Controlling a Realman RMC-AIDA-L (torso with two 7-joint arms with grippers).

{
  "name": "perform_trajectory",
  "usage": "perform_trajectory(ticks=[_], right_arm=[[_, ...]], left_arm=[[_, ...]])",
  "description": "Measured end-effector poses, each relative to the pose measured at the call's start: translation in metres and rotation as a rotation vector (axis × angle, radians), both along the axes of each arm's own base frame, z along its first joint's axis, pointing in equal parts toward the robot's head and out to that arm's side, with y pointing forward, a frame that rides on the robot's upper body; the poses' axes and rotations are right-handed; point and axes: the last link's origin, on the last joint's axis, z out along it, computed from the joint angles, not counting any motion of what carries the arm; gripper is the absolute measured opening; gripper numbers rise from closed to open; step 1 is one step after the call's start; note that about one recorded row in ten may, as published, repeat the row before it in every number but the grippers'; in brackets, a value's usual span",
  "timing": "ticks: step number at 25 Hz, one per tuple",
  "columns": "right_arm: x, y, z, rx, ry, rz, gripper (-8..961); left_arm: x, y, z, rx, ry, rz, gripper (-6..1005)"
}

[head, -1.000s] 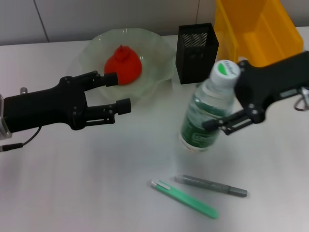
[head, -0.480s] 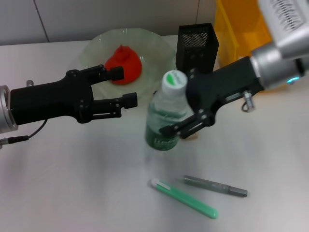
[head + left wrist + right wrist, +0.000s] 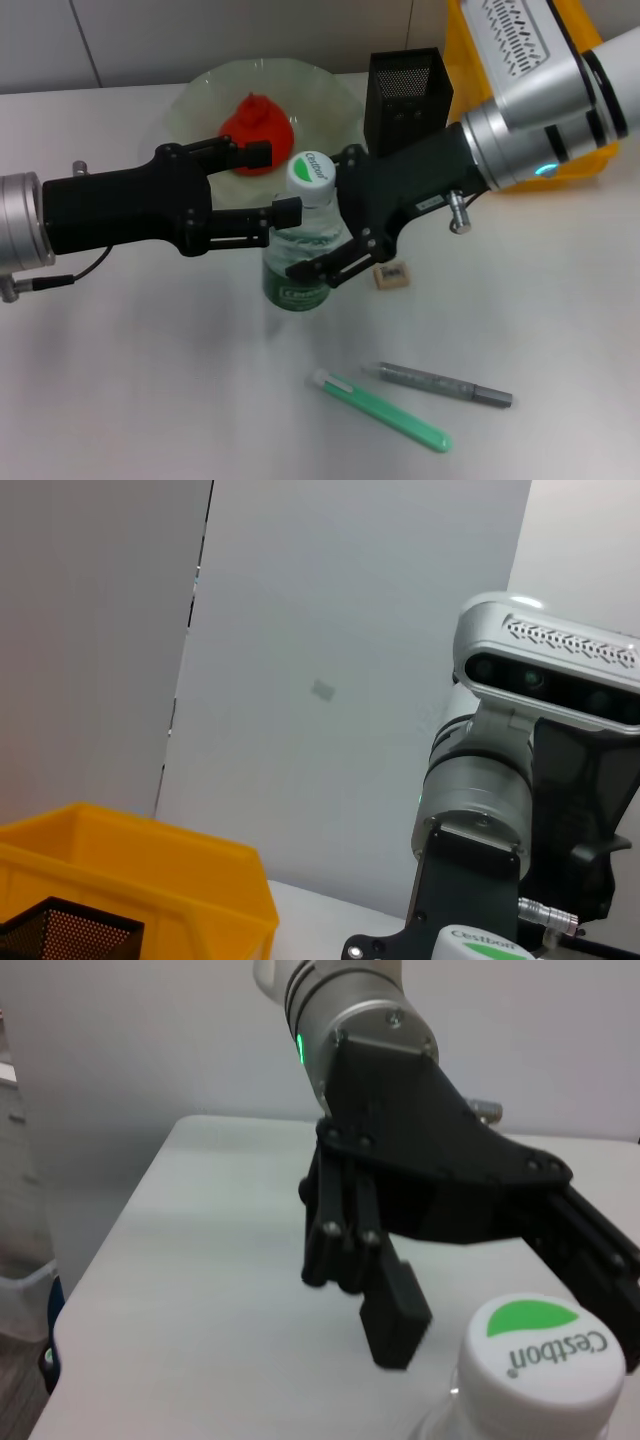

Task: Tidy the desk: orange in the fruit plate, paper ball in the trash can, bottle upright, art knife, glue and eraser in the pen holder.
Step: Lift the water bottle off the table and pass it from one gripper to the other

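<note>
The clear bottle [image 3: 298, 250] with a green label and white cap [image 3: 540, 1357] stands upright at mid-table, and my right gripper [image 3: 322, 216] is shut on it from the right. My left gripper [image 3: 273, 182] is open, its fingertips [image 3: 393, 1312] at the bottle's left side near the cap. The orange [image 3: 256, 127] lies in the pale green fruit plate [image 3: 195, 105]. A tan eraser [image 3: 390, 277] sits just right of the bottle. The green art knife [image 3: 382, 411] and grey glue stick [image 3: 440, 384] lie near the front. The black mesh pen holder [image 3: 405, 95] stands behind. The paper ball is out of view.
The yellow trash can [image 3: 520, 70] stands at the back right, beside the pen holder, and shows again in the left wrist view [image 3: 150, 880]. Both arms cross the middle of the table. Bare table lies at the front left.
My right gripper has carried the bottle leftward, from in front of the pen holder to the left gripper's fingertips. The left arm has edged right. The eraser has come into view.
</note>
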Motion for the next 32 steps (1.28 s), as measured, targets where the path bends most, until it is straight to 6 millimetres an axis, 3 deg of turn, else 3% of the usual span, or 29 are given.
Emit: perform_trajectory(ticks=[32], right_arm=[[-0.01,0.009,-0.018,0.0,0.007,-0.017,793]], left_arm=[[0.009,0.0,-0.016,0.023,-0.001,-0.052,861]])
